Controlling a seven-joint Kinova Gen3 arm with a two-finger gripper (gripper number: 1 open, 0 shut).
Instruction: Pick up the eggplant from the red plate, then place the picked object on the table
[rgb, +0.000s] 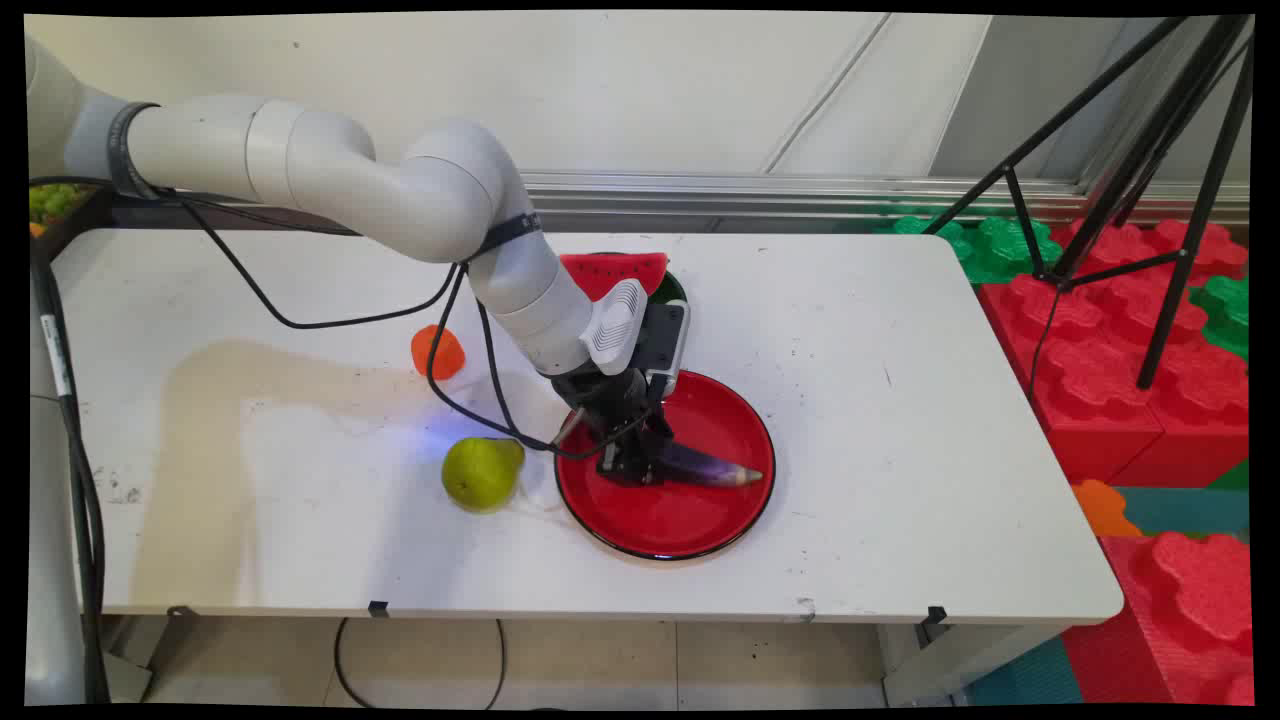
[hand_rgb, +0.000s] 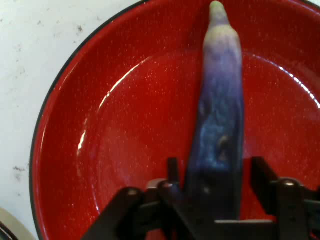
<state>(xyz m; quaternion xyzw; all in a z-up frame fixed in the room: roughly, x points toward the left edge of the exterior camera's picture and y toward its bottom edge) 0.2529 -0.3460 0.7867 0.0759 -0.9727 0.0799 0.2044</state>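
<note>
A purple eggplant (rgb: 712, 468) lies on a red plate (rgb: 690, 525) near the middle of the table, its pale tip pointing right. My gripper (rgb: 632, 465) is down at the plate, around the eggplant's thick end. In the hand view the eggplant (hand_rgb: 220, 110) runs up from between my two fingers (hand_rgb: 173, 167), and the red plate (hand_rgb: 125, 140) fills the picture beneath it. The eggplant's tip rests on the plate.
A green pear (rgb: 481, 471) sits just left of the plate. A small orange fruit (rgb: 437, 351) lies further back left. A watermelon slice (rgb: 612, 272) rests on a dark plate behind the arm. A black tripod (rgb: 1130, 150) and red and green foam blocks (rgb: 1100, 340) stand off the table's right.
</note>
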